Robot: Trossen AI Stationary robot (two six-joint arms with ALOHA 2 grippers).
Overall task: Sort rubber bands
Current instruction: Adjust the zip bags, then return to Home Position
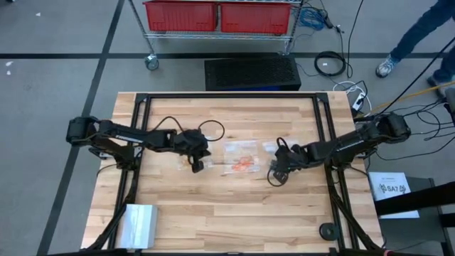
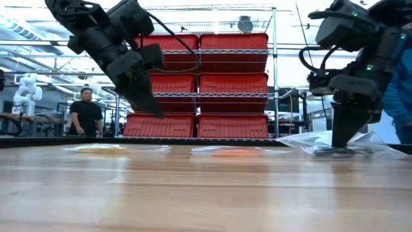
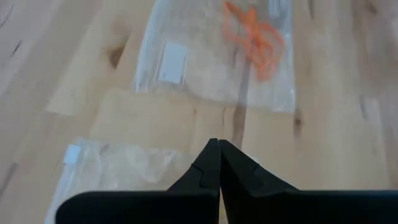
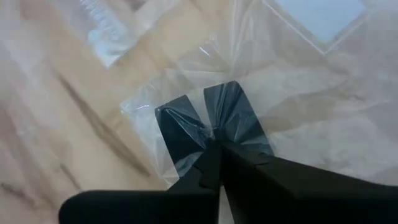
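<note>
Orange rubber bands point(image 3: 255, 37) lie inside a flat clear bag point(image 1: 242, 158) at the table's middle. A second clear bag point(image 3: 118, 168) lies to its left, and my left gripper point(image 2: 156, 111) hangs above this bag, shut and empty. A third clear bag point(image 2: 335, 143) lies crumpled at the right. My right gripper point(image 4: 214, 134) is shut with its tips down on this bag's film. My right gripper is empty and presses on the crumpled clear bag near one corner point(image 4: 134, 109). The film lies under both fingertips point(image 4: 233, 115), with black things beneath it. The fingers slant steeply down from the table's right side. The bag rests on the table.
A stack of clear sheets point(image 1: 138, 224) lies at the near left corner and a small black disc point(image 1: 328, 231) at the near right. A black frame point(image 1: 227, 96) runs along the table's sides and far edge. Red bins point(image 2: 199, 84) and a person point(image 2: 85, 113) stand beyond it.
</note>
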